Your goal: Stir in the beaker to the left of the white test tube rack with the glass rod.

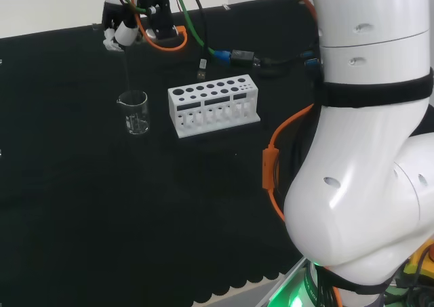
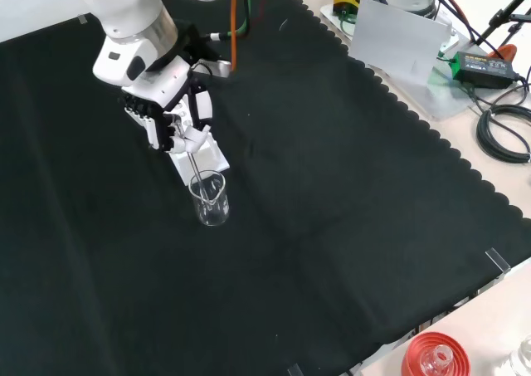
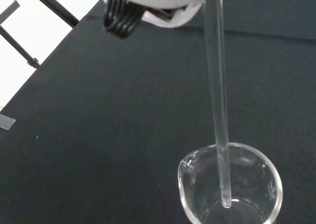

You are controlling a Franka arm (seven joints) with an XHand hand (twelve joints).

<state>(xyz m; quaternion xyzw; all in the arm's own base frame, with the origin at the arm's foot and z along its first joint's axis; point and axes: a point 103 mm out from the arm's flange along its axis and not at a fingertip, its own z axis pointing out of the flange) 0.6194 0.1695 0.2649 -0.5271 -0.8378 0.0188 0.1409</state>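
A clear glass beaker (image 1: 136,112) stands on the black cloth, left of the white test tube rack (image 1: 213,105) in the head view. My hand (image 1: 126,24) hovers above the beaker, its fingers curled round the top of a thin glass rod (image 1: 128,66). The rod hangs nearly straight down. In the wrist view the glass rod (image 3: 218,95) dips past the rim of the beaker (image 3: 231,184), its tip inside and short of the bottom. From the front, the hand (image 2: 170,114) sits over the beaker (image 2: 210,197), with the rack mostly hidden behind both.
Orange and green cables (image 1: 178,41) trail from the hand across the cloth behind the rack. The arm's big white links (image 1: 369,151) fill the head view's right. A red ribbed stand (image 2: 434,358) sits off the cloth's near edge in the front view.
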